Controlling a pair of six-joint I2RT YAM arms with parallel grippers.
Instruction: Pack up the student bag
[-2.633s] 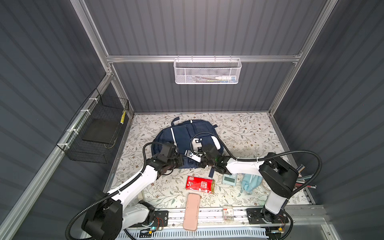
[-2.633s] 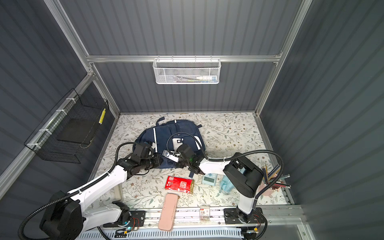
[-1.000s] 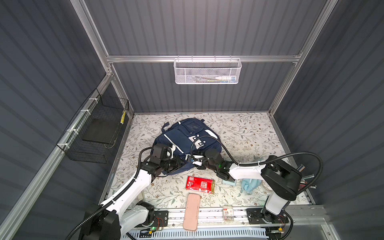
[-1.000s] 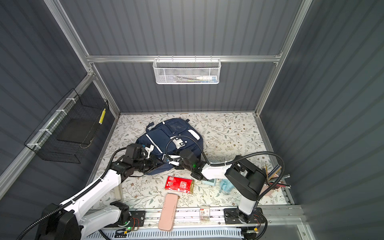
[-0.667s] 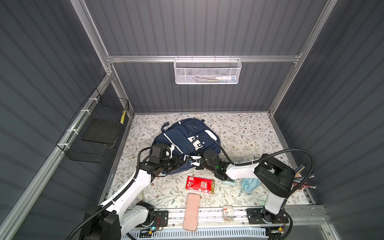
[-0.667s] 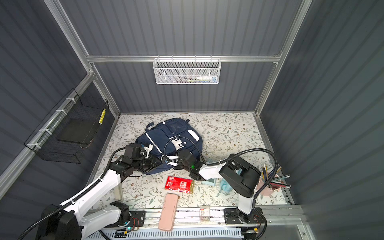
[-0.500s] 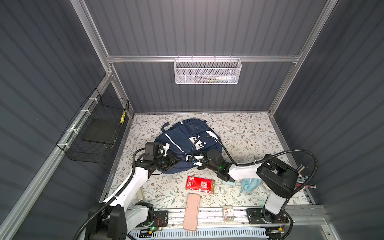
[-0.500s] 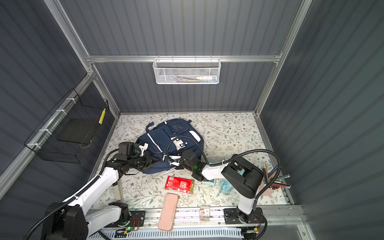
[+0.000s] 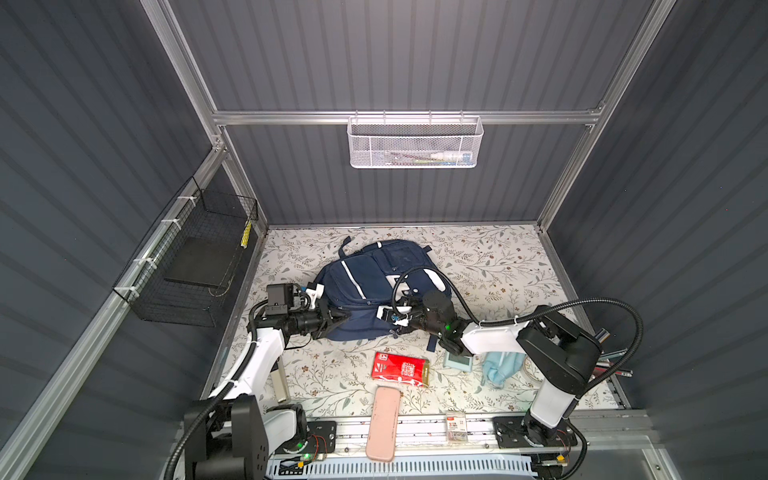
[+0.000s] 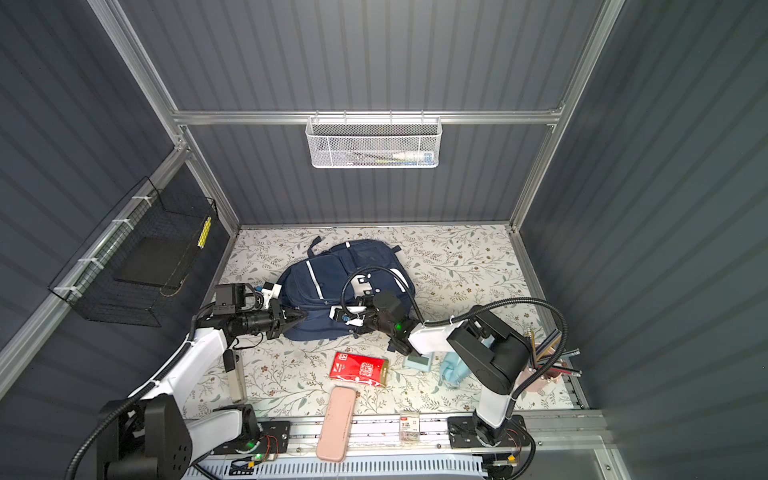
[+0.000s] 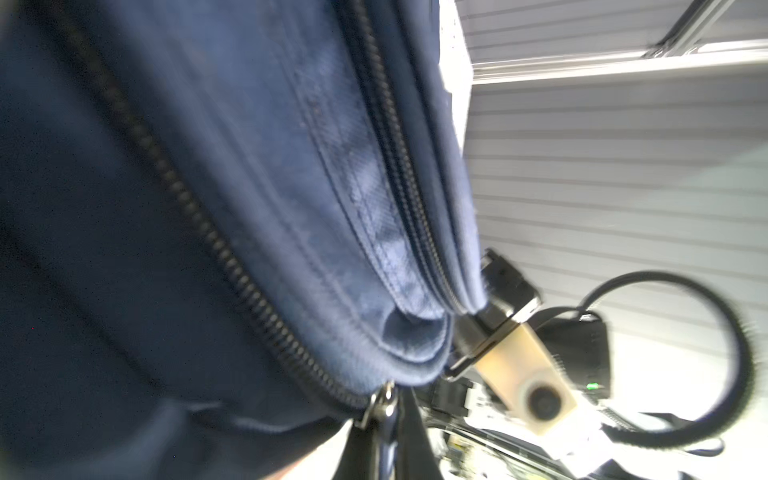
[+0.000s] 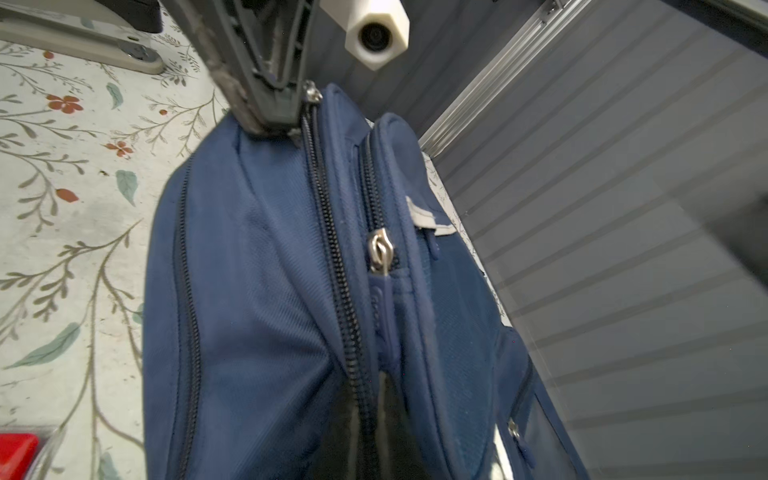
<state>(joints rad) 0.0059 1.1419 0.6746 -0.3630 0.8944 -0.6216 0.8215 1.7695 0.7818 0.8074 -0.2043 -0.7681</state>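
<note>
The student bag (image 9: pixel 365 282) is a navy backpack with white stripes, lying mid-table in both top views. My left gripper (image 9: pixel 345 317) meets its near left edge. In the left wrist view the left gripper (image 11: pixel 384 419) is shut on the zip pull just below the metal slider (image 11: pixel 384 405). My right gripper (image 9: pixel 394 327) is at the bag's near edge, to the right of the left one. Seen from the right wrist, the right gripper (image 12: pixel 368 411) is shut on the bag's zip seam, with the left gripper (image 12: pixel 286 108) at the seam's far end.
A red packet (image 9: pixel 401 369), a pink case (image 9: pixel 384 424), a pale blue flat device (image 9: pixel 457 360) and a light-blue cloth (image 9: pixel 500 368) lie near the front. A pencil cup (image 10: pixel 548 365) stands at the right edge. A black wire basket (image 9: pixel 195 266) hangs on the left wall and a white basket (image 9: pixel 413 143) on the back wall.
My right gripper has closed on the bag's zip seam. The left arm has drawn back to the left, still shut on the zip pull. The bag shifted a little.
</note>
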